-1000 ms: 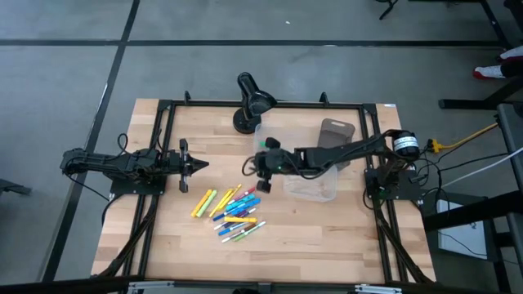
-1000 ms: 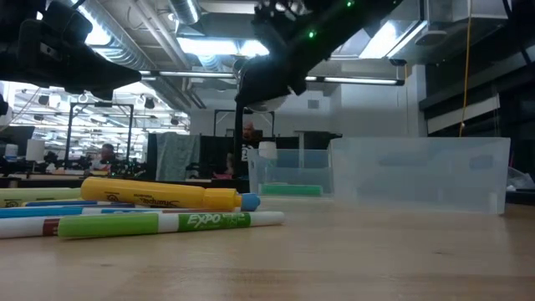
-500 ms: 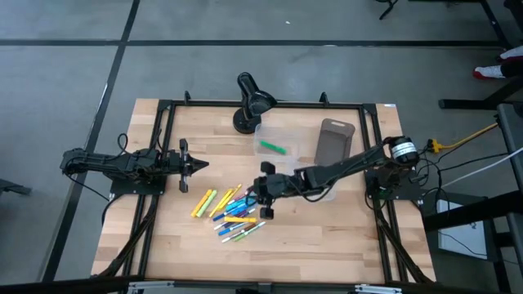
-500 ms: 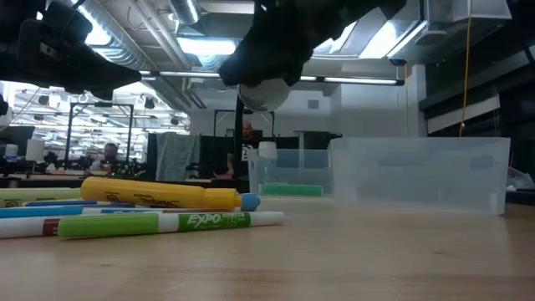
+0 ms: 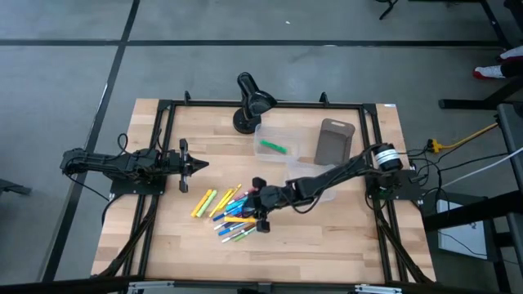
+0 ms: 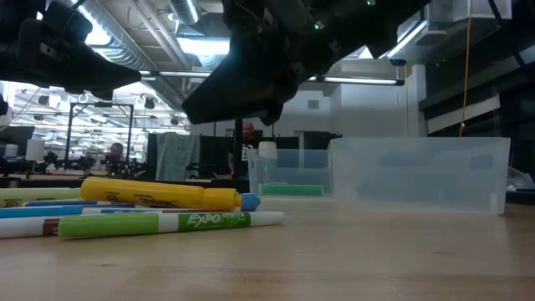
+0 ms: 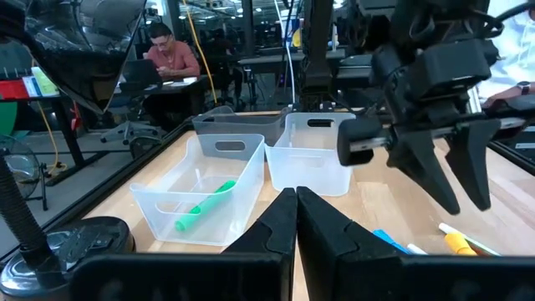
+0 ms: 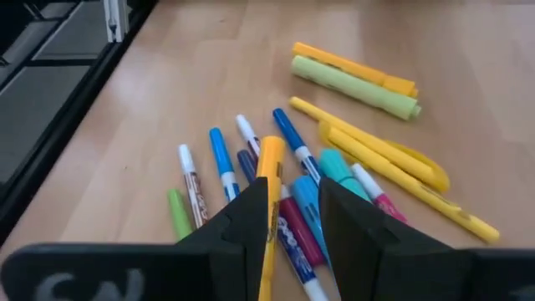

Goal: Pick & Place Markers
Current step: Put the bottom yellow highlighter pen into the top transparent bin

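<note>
We are seeing the right gripper [image 5: 260, 204], fingers spread, hovering over the loose pile of coloured felt-tip markers [image 5: 231, 211]; the left gripper [image 5: 196, 165], seemingly pressed together, is waiting apart

this is a robotics lab in a large open industrial hall. the wooden bench [image 5: 327, 237] sits in a black metal frame on a grey concrete floor [image 5: 245, 73]. exposed ducts and strip lights [image 6: 196, 46] run along the ceiling. behind it stand rows of workstations, where a person [image 7: 171, 54] sits at a laptop among cables and stands.
</note>
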